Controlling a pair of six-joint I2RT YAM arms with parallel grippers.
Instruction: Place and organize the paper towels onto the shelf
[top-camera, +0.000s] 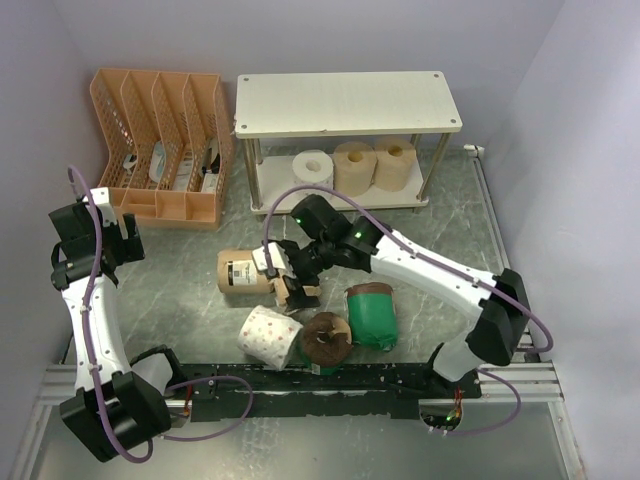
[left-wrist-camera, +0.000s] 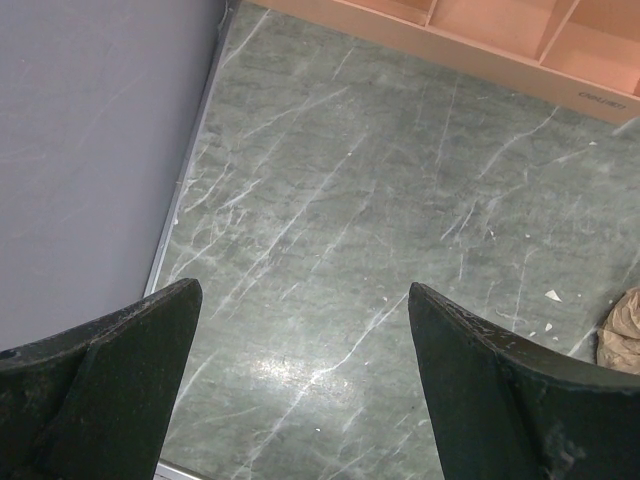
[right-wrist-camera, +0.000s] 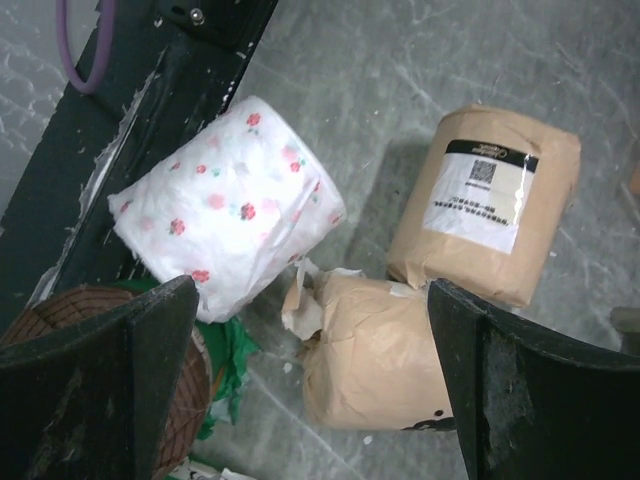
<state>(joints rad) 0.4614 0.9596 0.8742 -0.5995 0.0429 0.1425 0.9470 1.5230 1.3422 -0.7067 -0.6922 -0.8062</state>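
The white shelf (top-camera: 345, 103) stands at the back. On its lower board are a white roll (top-camera: 313, 168) and two bare tan rolls (top-camera: 353, 165). Two tan-wrapped rolls lie on the table, one with a label (top-camera: 243, 271), (right-wrist-camera: 490, 205), one torn at the end (top-camera: 296, 293), (right-wrist-camera: 375, 350). A white dotted roll (top-camera: 270, 336), (right-wrist-camera: 232, 205) and two green-wrapped rolls (top-camera: 371, 314), (top-camera: 326, 338) lie near the front. My right gripper (top-camera: 292, 273), (right-wrist-camera: 310, 335) is open, hovering above the torn tan roll. My left gripper (top-camera: 110, 232), (left-wrist-camera: 300, 330) is open and empty over bare table at the left.
An orange slotted file organizer (top-camera: 165, 145) stands back left, its edge showing in the left wrist view (left-wrist-camera: 450, 40). A grey wall (left-wrist-camera: 90, 150) runs along the left. A black rail (top-camera: 330, 380), (right-wrist-camera: 150, 110) crosses the near edge, close to the dotted roll.
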